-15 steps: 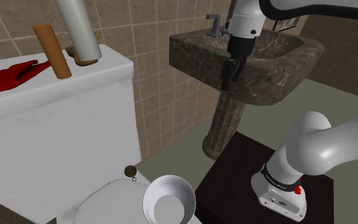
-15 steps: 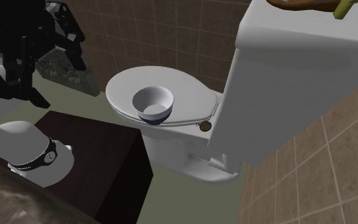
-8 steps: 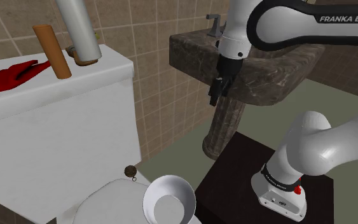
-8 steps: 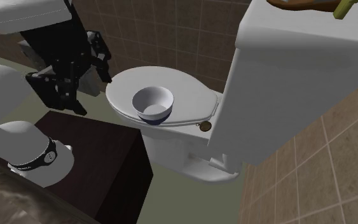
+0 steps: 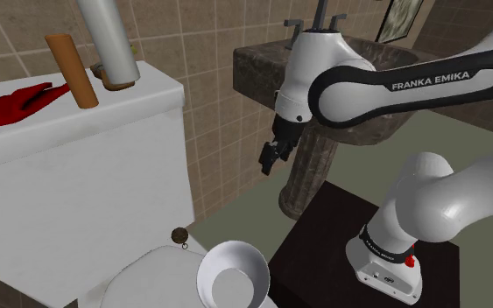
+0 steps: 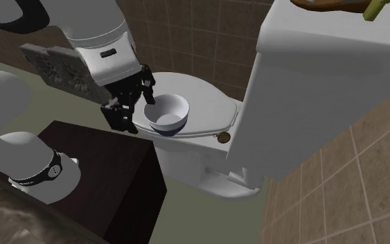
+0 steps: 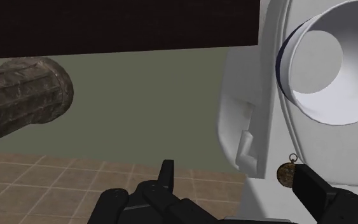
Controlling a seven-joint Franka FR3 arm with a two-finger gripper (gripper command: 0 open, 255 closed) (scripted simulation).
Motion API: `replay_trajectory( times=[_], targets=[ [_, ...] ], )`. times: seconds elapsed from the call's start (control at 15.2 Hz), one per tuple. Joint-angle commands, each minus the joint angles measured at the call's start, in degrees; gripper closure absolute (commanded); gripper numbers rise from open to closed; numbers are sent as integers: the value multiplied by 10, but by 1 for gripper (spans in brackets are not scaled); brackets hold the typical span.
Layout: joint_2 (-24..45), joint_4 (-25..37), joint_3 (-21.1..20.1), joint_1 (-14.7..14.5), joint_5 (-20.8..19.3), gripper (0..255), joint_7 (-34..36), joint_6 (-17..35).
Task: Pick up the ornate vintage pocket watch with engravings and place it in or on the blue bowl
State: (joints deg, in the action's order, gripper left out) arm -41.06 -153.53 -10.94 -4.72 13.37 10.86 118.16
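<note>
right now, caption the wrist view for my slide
Open gripper facing pocket watch and white bowl on the toilet.

black jaws of a white robot arm point(image 5: 384, 86) hang before a dark marble pedestal sink point(image 5: 253, 66); lower down, a small round brown pocket watch point(image 5: 179, 234) lies near a white bowl point(image 5: 233, 278) on a white toilet point(image 5: 87, 175).

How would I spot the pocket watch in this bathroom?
Find the white toilet. At the back edge of its closed lid, beside the tank, sits the watch. It is a small brown disc, unlike the big white bowl nearby.
</note>
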Motion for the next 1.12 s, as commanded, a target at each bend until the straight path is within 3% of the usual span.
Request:
replay_trajectory(
  times=[0.0,0.4,0.66,0.86,1.06],
  targets=[
    [31,-10,-18,-5,13,0,14,55],
    [149,-22,-78,-15,41,0,60,223],
    [248,-7,-121,-6,32,0,104,332],
    [329,14,-156,14,-12,0,160,408],
    [415,45,-181,40,-128,0,267,474]
  ],
)
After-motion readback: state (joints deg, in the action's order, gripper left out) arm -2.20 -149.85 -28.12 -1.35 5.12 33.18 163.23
